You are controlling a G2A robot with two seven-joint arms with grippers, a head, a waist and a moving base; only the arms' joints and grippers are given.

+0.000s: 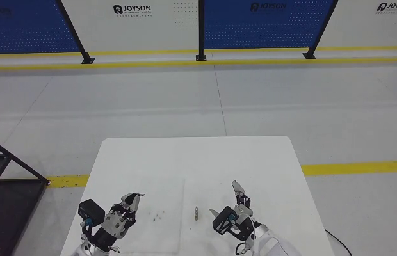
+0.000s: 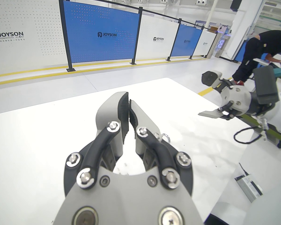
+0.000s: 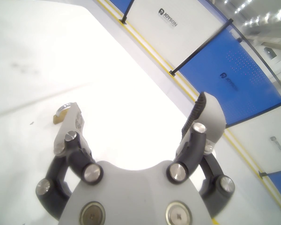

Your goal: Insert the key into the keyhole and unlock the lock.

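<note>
A small brass padlock point(image 1: 196, 213) with a silver shackle lies on the white table point(image 1: 198, 160), near the front edge and between my two grippers. In the right wrist view the padlock point(image 3: 58, 118) sits just beyond one finger, which covers part of it. My right gripper point(image 1: 225, 198) point(image 3: 137, 104) stands open and empty a little to the right of the lock. My left gripper point(image 1: 137, 197) point(image 2: 129, 100) is shut to the left of the lock, and something thin shows between its pads. A small silver ring point(image 2: 165, 137) peeks out beside one left finger; I cannot tell what it belongs to.
Dark specks point(image 1: 157, 214) mark the table near the left gripper. A black frame point(image 1: 13, 166) stands on the floor off the table's left side. A grey box with a cable point(image 2: 248, 186) lies on the floor at the right. Fence panels point(image 1: 262, 25) stand far behind.
</note>
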